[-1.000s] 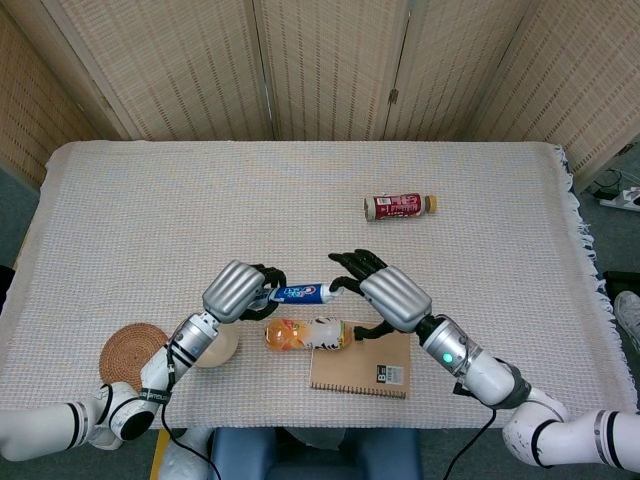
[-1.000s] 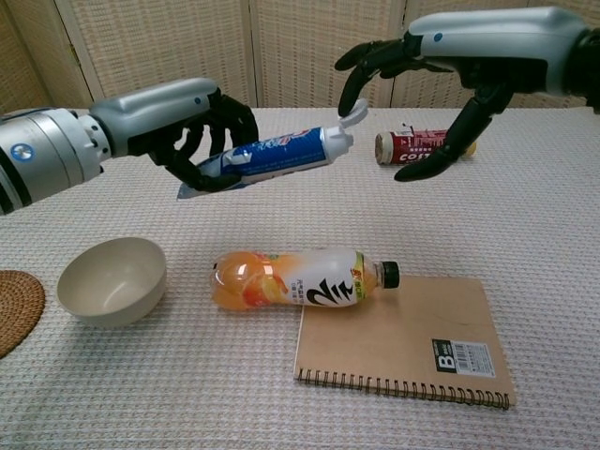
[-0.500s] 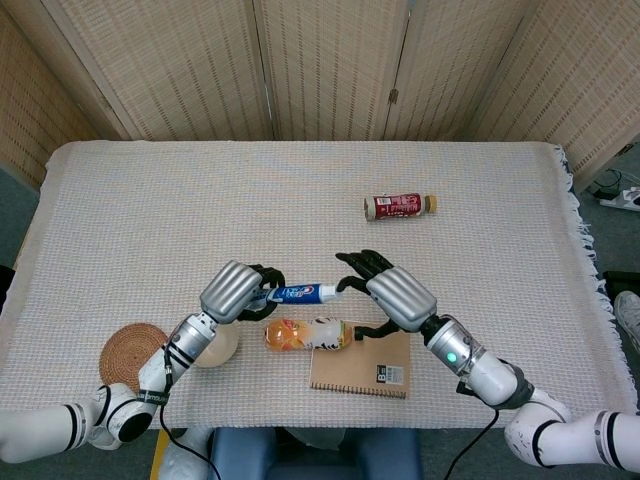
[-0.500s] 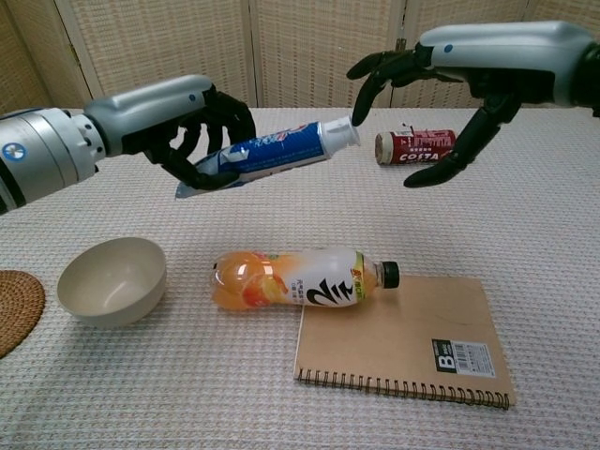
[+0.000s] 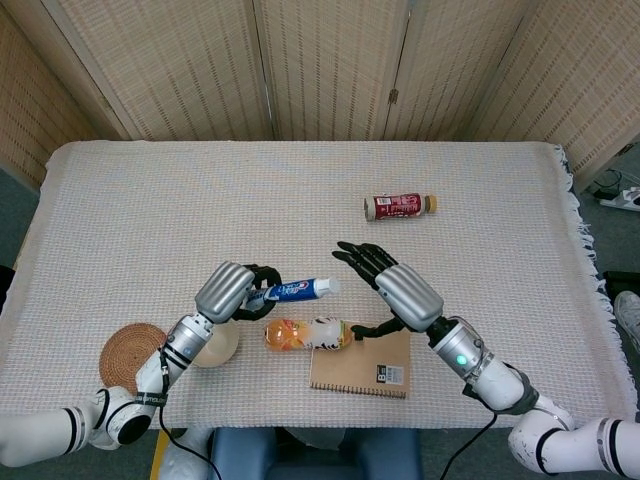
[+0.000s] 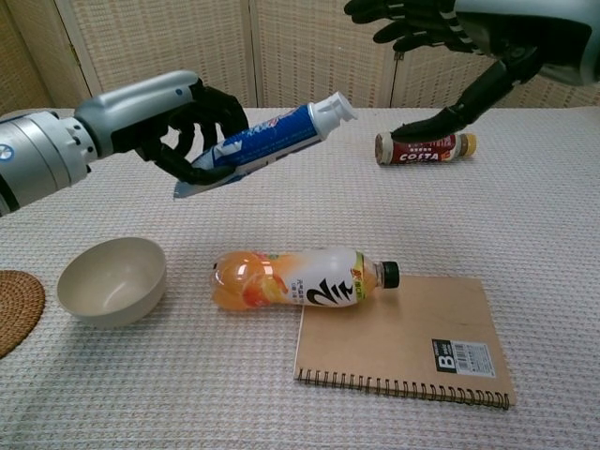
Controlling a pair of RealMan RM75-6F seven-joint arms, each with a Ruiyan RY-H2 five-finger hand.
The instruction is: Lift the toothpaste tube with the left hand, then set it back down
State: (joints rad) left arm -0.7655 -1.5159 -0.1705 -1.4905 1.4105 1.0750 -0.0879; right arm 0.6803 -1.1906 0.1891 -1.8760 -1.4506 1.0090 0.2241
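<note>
My left hand [image 5: 232, 291] [image 6: 178, 122] grips the blue and white toothpaste tube [image 5: 296, 290] [image 6: 267, 139] by its flat tail end and holds it in the air above the table, cap tilted up to the right. The tube hangs over the orange juice bottle [image 5: 306, 333] [image 6: 298, 279]. My right hand [image 5: 390, 286] [image 6: 450, 28] is open, fingers spread, raised to the right of the tube's cap and apart from it.
A brown spiral notebook [image 5: 361, 368] [image 6: 403, 339] lies beside the juice bottle's cap. A beige bowl [image 5: 218, 346] [image 6: 112, 279] and a woven coaster [image 5: 130, 353] [image 6: 17, 309] sit at the near left. A red drink bottle [image 5: 400, 206] [image 6: 424, 148] lies farther back right.
My left hand has raised the tube's cap end a little higher. My right hand has let go of the cap and lifted up.
</note>
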